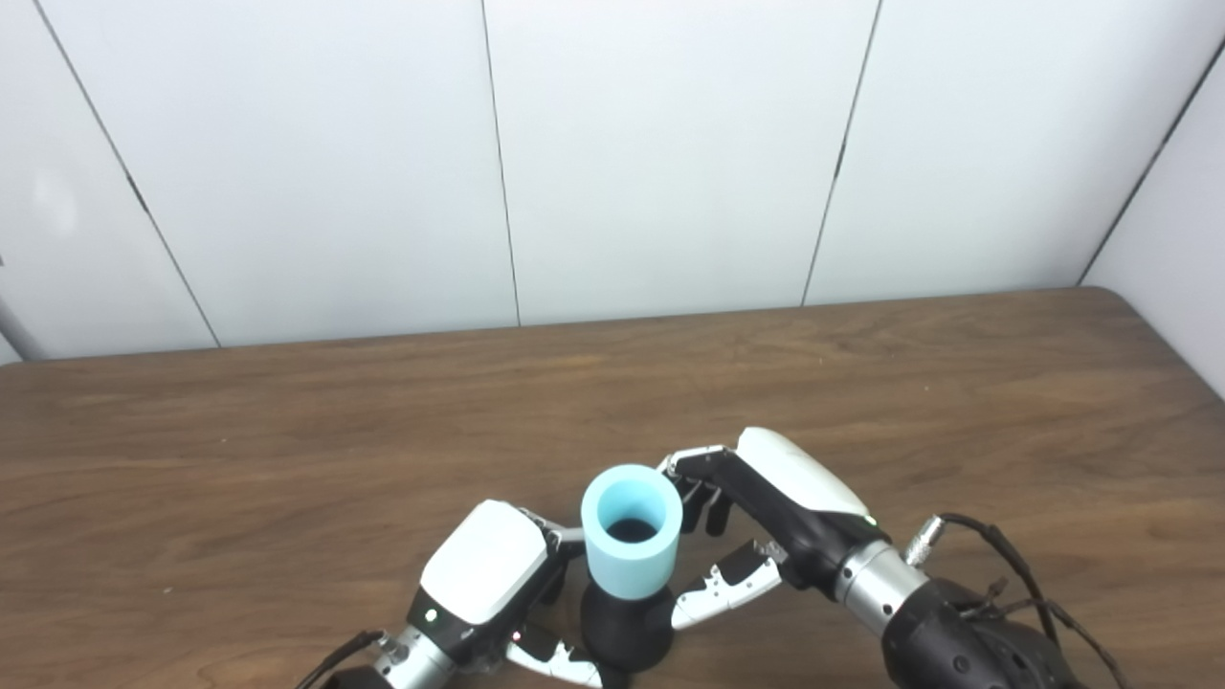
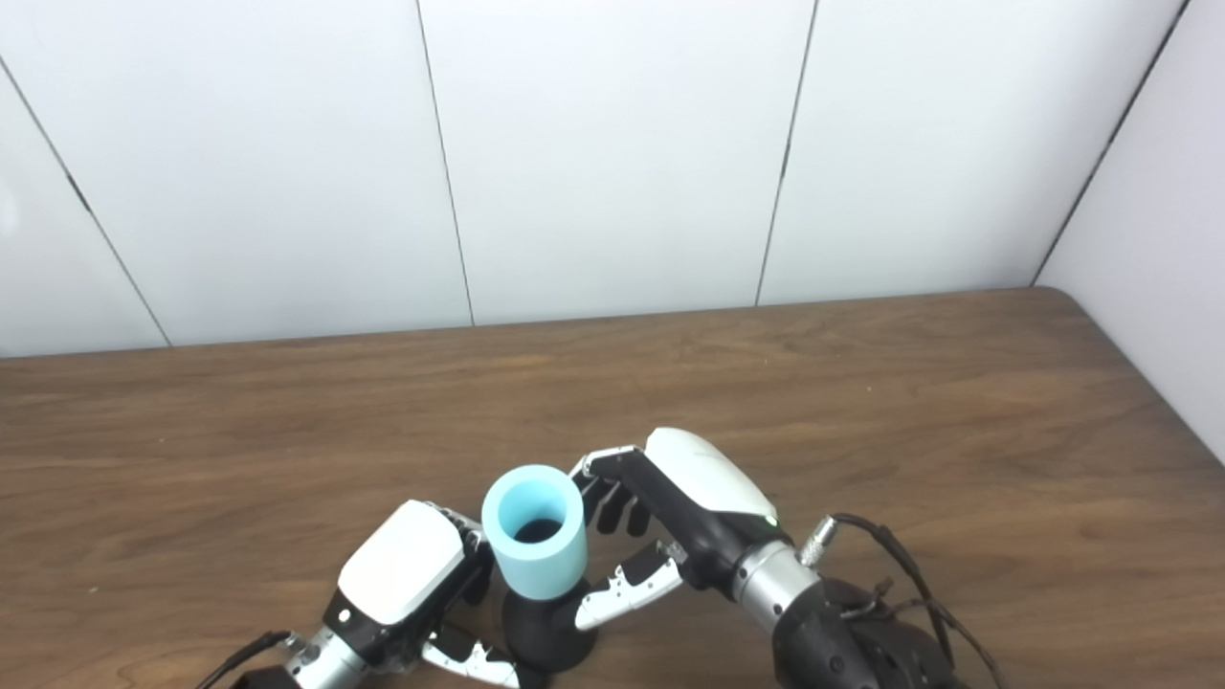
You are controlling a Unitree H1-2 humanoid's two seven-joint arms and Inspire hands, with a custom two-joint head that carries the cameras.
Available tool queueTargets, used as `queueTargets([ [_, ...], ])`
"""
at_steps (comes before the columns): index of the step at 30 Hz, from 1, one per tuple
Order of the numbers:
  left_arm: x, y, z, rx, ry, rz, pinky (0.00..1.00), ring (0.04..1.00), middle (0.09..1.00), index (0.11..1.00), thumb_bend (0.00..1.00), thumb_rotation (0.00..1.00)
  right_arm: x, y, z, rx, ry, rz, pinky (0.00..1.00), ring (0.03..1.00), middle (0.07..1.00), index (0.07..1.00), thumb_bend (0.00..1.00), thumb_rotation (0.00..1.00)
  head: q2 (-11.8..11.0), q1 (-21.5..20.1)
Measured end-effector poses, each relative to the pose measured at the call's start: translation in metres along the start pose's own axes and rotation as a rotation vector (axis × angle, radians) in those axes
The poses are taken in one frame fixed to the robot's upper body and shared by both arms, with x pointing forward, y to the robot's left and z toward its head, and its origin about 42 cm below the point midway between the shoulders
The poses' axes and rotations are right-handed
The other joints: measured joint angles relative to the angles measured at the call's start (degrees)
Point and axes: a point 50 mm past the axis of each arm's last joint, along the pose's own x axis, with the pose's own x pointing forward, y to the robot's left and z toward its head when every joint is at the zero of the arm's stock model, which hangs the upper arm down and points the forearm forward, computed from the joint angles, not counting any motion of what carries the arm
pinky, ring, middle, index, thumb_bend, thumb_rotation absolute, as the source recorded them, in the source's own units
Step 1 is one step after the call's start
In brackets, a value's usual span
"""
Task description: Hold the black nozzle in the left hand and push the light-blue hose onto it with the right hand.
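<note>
Your light-blue hose (image 1: 632,541) stands upright near the front edge of the brown table (image 1: 287,459), right between your two hands. Its open end faces up, and you can see something dark down inside it. Its bottom end sits on top of the black nozzle (image 1: 627,627). Your left hand (image 1: 488,579) is wrapped around the nozzle from the left side and holds it. Your right hand (image 1: 756,522) is beside the hose with its fingers (image 1: 703,502) and thumb spread apart around it. You cannot tell if they touch the hose.
</note>
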Motion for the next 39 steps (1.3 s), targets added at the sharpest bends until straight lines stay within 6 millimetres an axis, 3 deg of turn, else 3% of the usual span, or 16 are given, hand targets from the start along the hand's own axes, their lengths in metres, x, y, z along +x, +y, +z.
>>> queueTargets([
  [7, 0.0, 0.0, 0.0, 0.001, -0.001, -0.001, 0.14, 0.2, 0.295, 0.482, 0.51, 0.04, -0.002, -0.01, -0.005, -0.034, 0.022, 0.059, 0.46, 0.597, 0.695, 0.727, 1.0, 0.32, 0.0, -0.1],
  [11, 0.001, 0.0, 0.0, 0.001, -0.003, -0.001, 0.14, 0.192, 0.283, 0.482, 0.51, 0.04, -0.006, -0.02, -0.012, -0.033, 0.017, 0.054, 0.72, 0.855, 0.886, 0.873, 1.0, 0.44, -0.3, -0.1],
  [13, 0.001, 0.0, 0.0, 0.001, -0.003, 0.0, 0.12, 0.174, 0.25, 0.479, 0.51, 0.04, -0.009, -0.028, -0.015, -0.006, -0.019, -0.016, 0.76, 0.901, 0.935, 0.92, 1.0, 0.52, -0.4, -0.4],
  [16, 0.002, -0.001, 0.0, 0.001, -0.004, -0.001, 0.12, 0.17, 0.249, 0.48, 0.51, 0.04, -0.015, -0.035, -0.014, 0.0, -0.086, -0.178, 0.7, 0.874, 0.951, 0.94, 0.99, 0.64, -0.6, -0.3],
  [19, 0.003, -0.001, -0.001, 0.002, -0.006, -0.001, 0.11, 0.165, 0.243, 0.48, 0.52, 0.04, -0.02, -0.028, -0.005, -0.052, -0.19, -0.272, 0.71, 0.88, 0.962, 0.957, 0.98, 0.77, -0.8, -0.1],
  [28, 0.004, -0.001, -0.001, 0.002, -0.007, -0.001, 0.11, 0.157, 0.23, 0.479, 0.52, 0.04, -0.026, -0.014, 0.013, -0.218, -0.387, -0.375, 0.96, 0.998, 1.0, 1.0, 0.93, 0.92, -0.9, -0.1],
  [39, 0.004, -0.001, -0.001, 0.002, -0.006, -0.007, 0.12, 0.173, 0.252, 0.481, 0.52, 0.04, -0.035, 0.005, 0.021, -0.389, -0.451, -0.279, 1.0, 0.98, 0.988, 0.97, 0.94, 0.85, -0.9, -0.1],
])
